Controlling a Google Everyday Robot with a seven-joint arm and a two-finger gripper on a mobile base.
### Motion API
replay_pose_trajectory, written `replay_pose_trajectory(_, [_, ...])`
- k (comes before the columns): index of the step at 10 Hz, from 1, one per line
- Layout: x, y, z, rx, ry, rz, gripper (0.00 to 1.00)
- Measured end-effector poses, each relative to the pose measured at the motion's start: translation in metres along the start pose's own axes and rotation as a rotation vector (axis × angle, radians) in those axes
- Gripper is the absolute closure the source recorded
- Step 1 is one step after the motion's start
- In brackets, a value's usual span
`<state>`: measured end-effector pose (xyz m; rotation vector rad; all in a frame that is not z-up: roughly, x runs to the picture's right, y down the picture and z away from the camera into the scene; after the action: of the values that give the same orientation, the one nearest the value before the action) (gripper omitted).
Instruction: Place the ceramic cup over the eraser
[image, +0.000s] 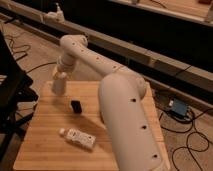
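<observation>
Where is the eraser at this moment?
In the camera view, the eraser sits on the wooden table's left half, between the gripper at the far-left corner and the white bottle lying nearer the front edge.

A wooden table (47, 142) stands on cable-strewn floor (40, 60).

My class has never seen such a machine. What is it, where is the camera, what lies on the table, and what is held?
The big white jointed shape is a robot arm with a two-finger gripper at its end. One camera looks down over the arm; where it is mounted is unknown. The gripper is at the far left corner of the light wooden table, closed around a small white ceramic cup. Lying free are a small black rectangular eraser near the middle and a white labelled bottle on its side, nearer the camera. The cup is apart from the eraser, not yet over it.
</observation>
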<state>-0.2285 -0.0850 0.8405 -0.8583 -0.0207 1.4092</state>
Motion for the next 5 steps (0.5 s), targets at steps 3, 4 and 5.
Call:
replay_pose_trajectory(3, [0.007,-0.021,-0.064,-0.011,-0.057,0.009,1.0])
replay_pose_trajectory(4, [0.014,-0.031,-0.084,-0.003,-0.067,0.012,1.0])
replay_pose_trajectory(5, [0.021,-0.038,-0.096,0.007,-0.07,0.015,1.0])
